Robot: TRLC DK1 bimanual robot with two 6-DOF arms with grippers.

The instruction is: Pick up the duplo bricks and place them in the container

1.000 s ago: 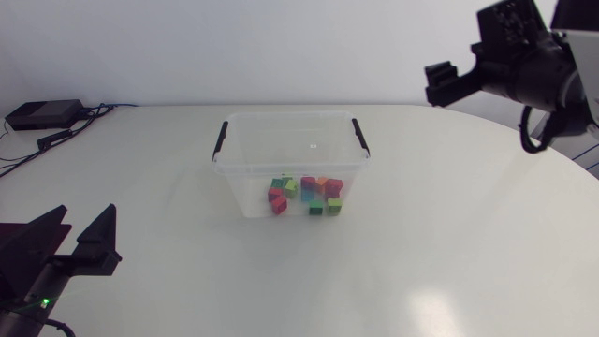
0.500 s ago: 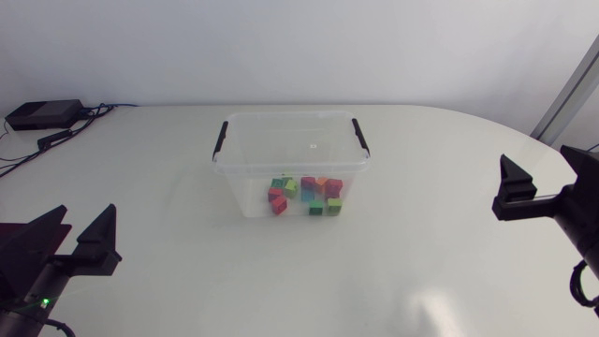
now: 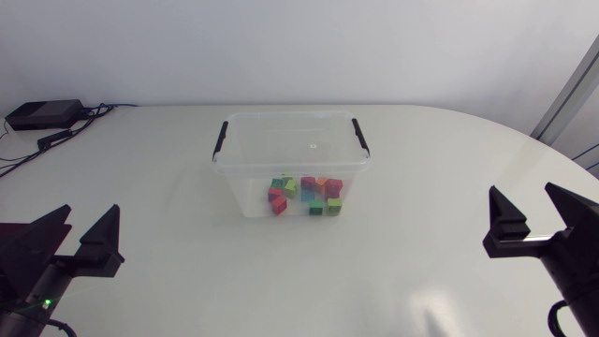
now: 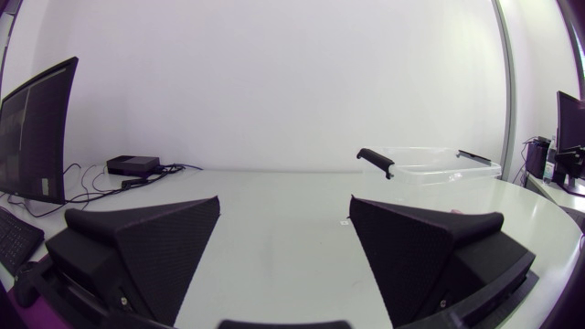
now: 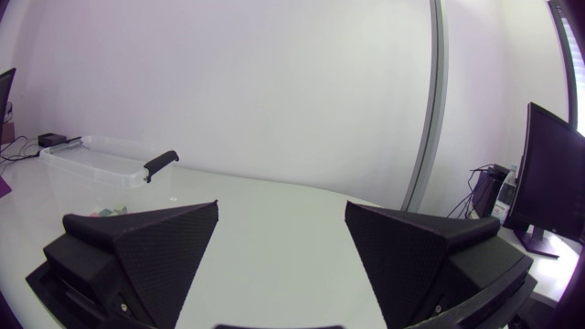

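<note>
A clear plastic container (image 3: 291,128) with black handles stands in the middle of the table, with several duplo bricks (image 3: 307,196) in red, green, orange and blue lying inside it. My left gripper (image 3: 82,231) hangs in the air at the near left corner, open and empty, far from the container. At the near right edge my right gripper (image 3: 533,215) stands open and empty as well. In the left wrist view the container (image 4: 430,166) is far ahead of the open left gripper (image 4: 285,212). In the right wrist view the container (image 5: 101,158) lies ahead and to one side of the open right gripper (image 5: 281,217).
A black box (image 3: 42,114) with cables (image 3: 65,134) sits at the far left corner of the table. The white tabletop (image 3: 187,243) stretches bare around the container.
My right arm has come down from high at the far right to the near right edge of the table. The left arm and the container have stayed put.
</note>
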